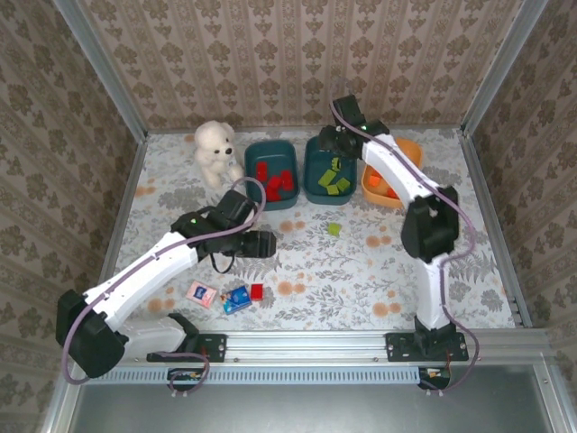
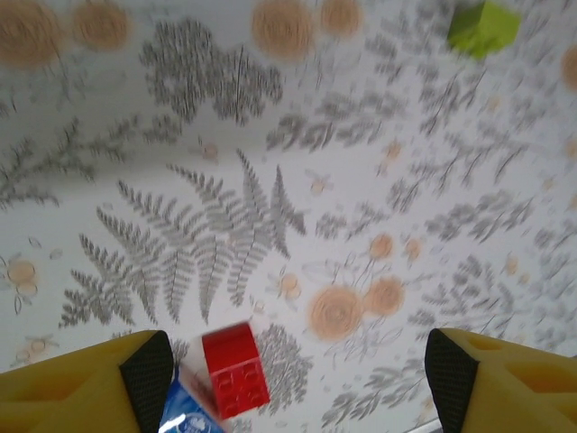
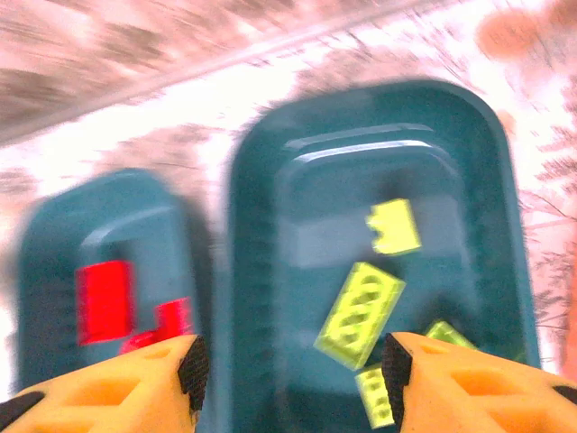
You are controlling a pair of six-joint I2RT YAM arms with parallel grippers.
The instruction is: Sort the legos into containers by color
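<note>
Two dark teal containers stand at the back: the left one (image 1: 273, 171) (image 3: 50, 262) holds red legos (image 3: 104, 302), the middle one (image 1: 329, 171) (image 3: 261, 271) holds several light green legos (image 3: 361, 307). My right arm partly hides the orange container (image 1: 401, 176). My right gripper (image 1: 335, 140) (image 3: 293, 370) hangs open above the middle container, holding nothing. One green lego (image 1: 334, 229) (image 2: 484, 27) lies on the table. A red lego (image 1: 257, 290) (image 2: 234, 370) lies near the front. My left gripper (image 1: 266, 244) (image 2: 297, 379) is open above the table, and the red lego lies below it near its left finger.
A blue toy piece (image 1: 236, 299) (image 2: 185, 417) touches the red lego, with a pink-and-white card (image 1: 200, 294) to its left. A white teddy bear (image 1: 216, 152) sits at the back left beside the containers. Walls close in the table on three sides.
</note>
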